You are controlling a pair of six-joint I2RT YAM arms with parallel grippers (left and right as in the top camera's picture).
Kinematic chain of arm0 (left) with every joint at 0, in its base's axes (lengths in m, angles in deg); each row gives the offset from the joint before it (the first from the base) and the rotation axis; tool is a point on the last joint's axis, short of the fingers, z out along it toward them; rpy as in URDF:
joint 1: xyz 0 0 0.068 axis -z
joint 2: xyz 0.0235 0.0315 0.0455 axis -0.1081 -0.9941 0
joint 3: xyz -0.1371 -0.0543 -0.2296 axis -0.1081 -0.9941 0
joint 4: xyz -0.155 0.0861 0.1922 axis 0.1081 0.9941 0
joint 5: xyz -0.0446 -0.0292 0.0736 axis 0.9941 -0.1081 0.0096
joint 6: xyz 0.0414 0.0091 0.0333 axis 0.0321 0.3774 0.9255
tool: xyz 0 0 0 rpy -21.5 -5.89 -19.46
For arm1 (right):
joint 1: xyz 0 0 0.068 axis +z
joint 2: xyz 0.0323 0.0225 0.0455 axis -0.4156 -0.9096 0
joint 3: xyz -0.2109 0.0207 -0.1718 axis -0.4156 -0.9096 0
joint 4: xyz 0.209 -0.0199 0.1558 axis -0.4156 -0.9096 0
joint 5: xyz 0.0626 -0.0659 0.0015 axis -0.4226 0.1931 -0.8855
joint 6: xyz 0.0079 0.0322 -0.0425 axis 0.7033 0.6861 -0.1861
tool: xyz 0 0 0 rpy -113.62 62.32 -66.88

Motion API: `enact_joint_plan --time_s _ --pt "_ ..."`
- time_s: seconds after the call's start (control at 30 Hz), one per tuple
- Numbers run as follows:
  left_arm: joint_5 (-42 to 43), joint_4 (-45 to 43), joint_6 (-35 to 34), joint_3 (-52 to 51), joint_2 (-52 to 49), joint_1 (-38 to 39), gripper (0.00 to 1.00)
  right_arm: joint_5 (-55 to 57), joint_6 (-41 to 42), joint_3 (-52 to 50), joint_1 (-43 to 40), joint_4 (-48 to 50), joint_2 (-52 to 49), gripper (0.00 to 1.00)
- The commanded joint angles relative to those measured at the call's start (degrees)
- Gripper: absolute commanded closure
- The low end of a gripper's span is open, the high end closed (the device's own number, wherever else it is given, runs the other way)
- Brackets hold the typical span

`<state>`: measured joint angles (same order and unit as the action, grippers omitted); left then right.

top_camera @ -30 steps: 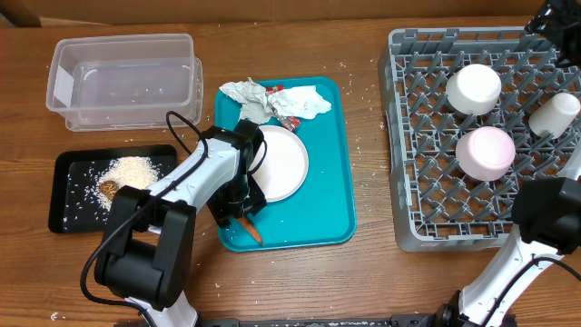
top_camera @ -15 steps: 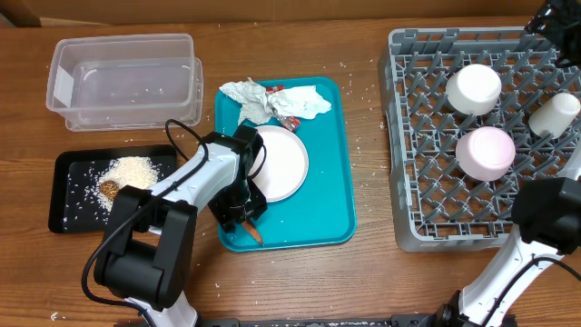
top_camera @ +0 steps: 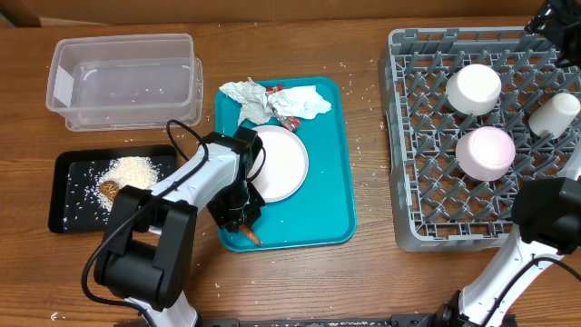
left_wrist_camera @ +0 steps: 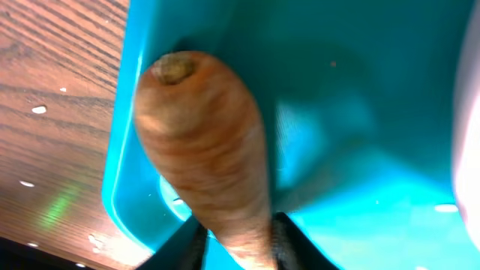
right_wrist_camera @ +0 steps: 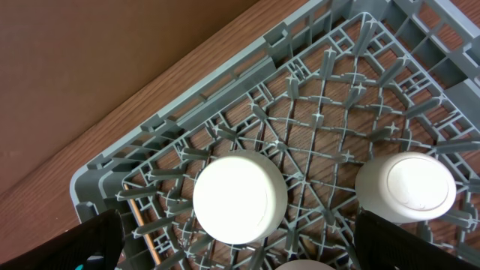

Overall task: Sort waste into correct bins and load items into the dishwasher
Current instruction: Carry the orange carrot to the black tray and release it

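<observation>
Since a second ago the left gripper (top_camera: 241, 216) has dropped lower at the near-left corner of the teal tray (top_camera: 327, 200) and its jaws have narrowed. They're now pinched on the carrot (left_wrist_camera: 210, 142), gripping both sides of its thin end, fat end pointing toward the wrist camera. Can't tell if it's off the tray floor.

The plate (top_camera: 280, 163) is just beside it on the same tray, with napkins (top_camera: 250, 98) and a red wrapper (top_camera: 292, 120) at the far end. Rice (top_camera: 132, 170) and a brown lump (top_camera: 108, 189) are in the black tray (top_camera: 68, 218), with the clear tub (top_camera: 123, 41) behind it.

The right gripper (right_wrist_camera: 236, 251) has its jaws wide with nothing between them, above the rack (top_camera: 418, 182). Two bowls (top_camera: 473, 88) and a cup (top_camera: 554, 114) sit there.
</observation>
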<state>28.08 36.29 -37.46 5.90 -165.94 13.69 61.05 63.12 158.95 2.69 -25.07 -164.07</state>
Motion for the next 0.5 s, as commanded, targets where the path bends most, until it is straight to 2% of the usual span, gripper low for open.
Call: enact_joint_plan --time_s 0.0,0.2,0.37,0.47 --pt "0.2 0.8 3.1 2.4 1.1 0.3 0.78 0.2 0.1 1.0 0.0 0.3 1.2 0.0" --pt "-0.2 0.6 3.5 2.6 1.1 0.3 0.77 0.2 0.1 1.0 0.0 0.3 1.2 0.0" --pt "-0.2 1.2 4.2 2.9 1.1 0.3 0.83 0.2 0.1 1.0 0.0 0.3 1.2 0.0" --pt "-0.3 4.3 4.2 4.7 1.2 0.3 0.84 0.2 0.1 1.0 0.0 0.3 1.2 0.0"
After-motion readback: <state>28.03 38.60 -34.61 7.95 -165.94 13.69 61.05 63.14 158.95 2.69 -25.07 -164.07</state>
